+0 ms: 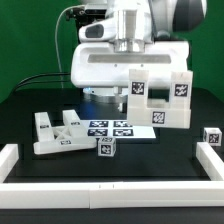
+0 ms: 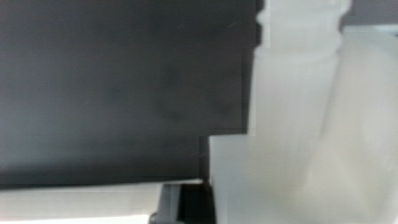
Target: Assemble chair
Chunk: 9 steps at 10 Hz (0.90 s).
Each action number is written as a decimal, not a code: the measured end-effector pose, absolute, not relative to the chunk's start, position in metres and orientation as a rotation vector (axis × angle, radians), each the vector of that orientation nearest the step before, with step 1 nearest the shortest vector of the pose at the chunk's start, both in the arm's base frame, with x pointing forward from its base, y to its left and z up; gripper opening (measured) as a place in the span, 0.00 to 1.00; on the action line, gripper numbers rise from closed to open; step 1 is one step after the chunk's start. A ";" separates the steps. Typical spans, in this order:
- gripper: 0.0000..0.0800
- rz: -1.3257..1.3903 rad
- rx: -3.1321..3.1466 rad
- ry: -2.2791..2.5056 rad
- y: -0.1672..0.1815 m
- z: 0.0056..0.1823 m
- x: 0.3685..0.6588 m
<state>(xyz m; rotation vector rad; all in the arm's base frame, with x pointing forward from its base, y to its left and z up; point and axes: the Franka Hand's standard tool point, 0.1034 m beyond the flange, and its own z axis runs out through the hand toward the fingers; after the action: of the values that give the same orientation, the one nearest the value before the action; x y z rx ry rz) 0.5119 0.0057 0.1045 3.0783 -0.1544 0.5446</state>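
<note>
Chair (image 1: 163, 100) is held up as a white stepped block right of centre in the exterior view, above the table, gripper (image 1: 131, 90) holding its left end with jaws closed, loose parts (image 1: 55, 132) and small cube (image 1: 106, 149) lying further left.

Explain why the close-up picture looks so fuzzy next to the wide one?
Wrist view: the white chair part looms close to the lens, its edges soft and out of focus. Exterior view: sharp enough to read the tags, with the arm brightly lit, almost washed out.
</note>
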 end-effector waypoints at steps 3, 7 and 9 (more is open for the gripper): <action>0.04 0.126 3.196 -0.188 0.028 0.082 0.501; 0.04 -0.362 3.177 -0.178 0.037 0.085 0.521; 0.04 -0.601 3.153 -0.190 0.033 0.083 0.513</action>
<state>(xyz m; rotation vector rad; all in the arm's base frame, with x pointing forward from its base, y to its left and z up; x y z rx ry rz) 0.5126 0.0334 0.0834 3.1527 -0.1904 -0.6006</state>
